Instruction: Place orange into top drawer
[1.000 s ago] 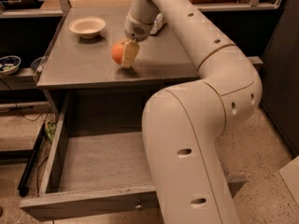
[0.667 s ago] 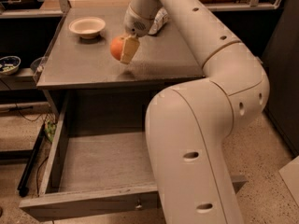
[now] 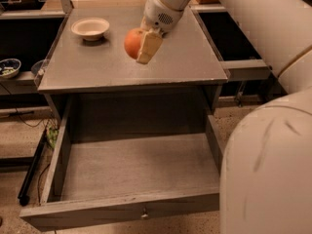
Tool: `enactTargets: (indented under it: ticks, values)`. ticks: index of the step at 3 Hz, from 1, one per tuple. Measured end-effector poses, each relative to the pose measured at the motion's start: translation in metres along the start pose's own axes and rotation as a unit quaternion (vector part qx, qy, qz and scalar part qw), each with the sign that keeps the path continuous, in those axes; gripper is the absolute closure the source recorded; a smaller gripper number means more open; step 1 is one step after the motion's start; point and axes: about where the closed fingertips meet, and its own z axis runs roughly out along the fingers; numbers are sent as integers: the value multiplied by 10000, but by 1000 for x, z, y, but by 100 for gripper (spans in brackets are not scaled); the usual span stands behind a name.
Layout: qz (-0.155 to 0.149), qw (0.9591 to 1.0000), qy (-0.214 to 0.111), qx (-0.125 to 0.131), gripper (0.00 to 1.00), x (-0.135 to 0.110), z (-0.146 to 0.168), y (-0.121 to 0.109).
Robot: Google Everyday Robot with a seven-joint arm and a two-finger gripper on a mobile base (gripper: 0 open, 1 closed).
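The gripper (image 3: 140, 47) hangs over the grey surface (image 3: 185, 65), roughly midway between its left and right edges and a little nearer the back edge than the front. Its fingers (image 3: 149, 46) are clamped on the orange (image 3: 132, 43). One pale finger lies flat against the fruit's right side, and the other is hidden behind it. The orange is held clear of the surface, not touching it.

A cream bowl (image 3: 90, 28) stands near the back left corner of the surface, well apart from the orange and to its left.

Below the front edge the top drawer (image 3: 97, 213) is pulled far out, its inside bare grey wood. A small round knob (image 3: 144, 212) sits at the centre of the front panel. The orange is over the surface, not over the drawer.

The white arm (image 3: 265, 165) fills the right side of the view and reaches up and across to the gripper from the back right. On a low shelf to the left of the surface sits a blue dish (image 3: 9, 67).
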Motion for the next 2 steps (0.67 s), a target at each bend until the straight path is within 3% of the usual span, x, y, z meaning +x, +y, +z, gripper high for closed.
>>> enactTargets:
  ticks: [2]
  values:
    - [99,9999,49,-87,100,5,13,5]
